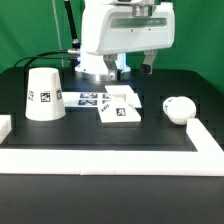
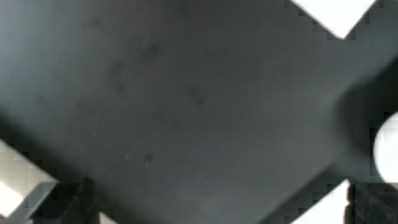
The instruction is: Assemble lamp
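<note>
no words or numbers are showing clearly enough to read; only black-and-white square tags are sitting on the shade (image 1: 43,95), the base (image 1: 121,111) and the marker board (image 1: 86,98).

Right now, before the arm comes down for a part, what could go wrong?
The round bulb lies loose near the border wall; a nudge may roll it.
The base sits skewed beside the marker board; a grasp may catch the board.
The open gripper hangs high; its wrist view shows little of any part, so aim could be off.
</note>
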Available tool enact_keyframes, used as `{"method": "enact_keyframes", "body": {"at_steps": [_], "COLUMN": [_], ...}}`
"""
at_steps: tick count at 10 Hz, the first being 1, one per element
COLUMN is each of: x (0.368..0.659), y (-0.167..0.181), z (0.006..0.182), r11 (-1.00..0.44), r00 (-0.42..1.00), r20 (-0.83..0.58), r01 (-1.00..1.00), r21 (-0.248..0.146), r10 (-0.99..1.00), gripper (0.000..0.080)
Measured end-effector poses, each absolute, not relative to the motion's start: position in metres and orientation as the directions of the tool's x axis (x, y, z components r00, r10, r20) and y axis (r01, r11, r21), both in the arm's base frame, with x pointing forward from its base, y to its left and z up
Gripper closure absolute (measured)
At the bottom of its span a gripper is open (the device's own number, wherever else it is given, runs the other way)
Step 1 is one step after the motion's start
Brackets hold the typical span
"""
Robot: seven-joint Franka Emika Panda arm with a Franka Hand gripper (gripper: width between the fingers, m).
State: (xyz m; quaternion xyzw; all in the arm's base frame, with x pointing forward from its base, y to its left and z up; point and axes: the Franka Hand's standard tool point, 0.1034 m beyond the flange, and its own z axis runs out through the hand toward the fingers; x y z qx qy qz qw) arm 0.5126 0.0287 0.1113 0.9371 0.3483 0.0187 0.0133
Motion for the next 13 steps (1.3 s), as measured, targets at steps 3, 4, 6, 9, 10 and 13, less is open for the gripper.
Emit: {"method": "enact_keyframes", "body": {"at_steps": [3,4,6,9,10,13], "x": [0.509,0.509,0.506,0.479,0.473,0.469], "y": [0.031,0.031,0.032,0.023,0.017,0.014], "z": [0.109,0.109,0.109,0.098,0.094,0.091], "r11": [-0.846,-0.861,-0.947,-0.967,-0.974,-0.976], "r00": [0.845,0.86,0.946,0.967,0.974,0.976], "r20": [0.038,0.039,0.043,0.006,-0.004,-0.009], "r01": [0.532,0.507,0.321,0.255,0.225,0.216], "r21": [0.032,0.031,0.016,0.009,0.003,0.0], "r10": [0.533,0.508,0.321,0.255,0.225,0.216], "gripper": [0.01,0.01,0.01,0.01,0.01,0.01]}}
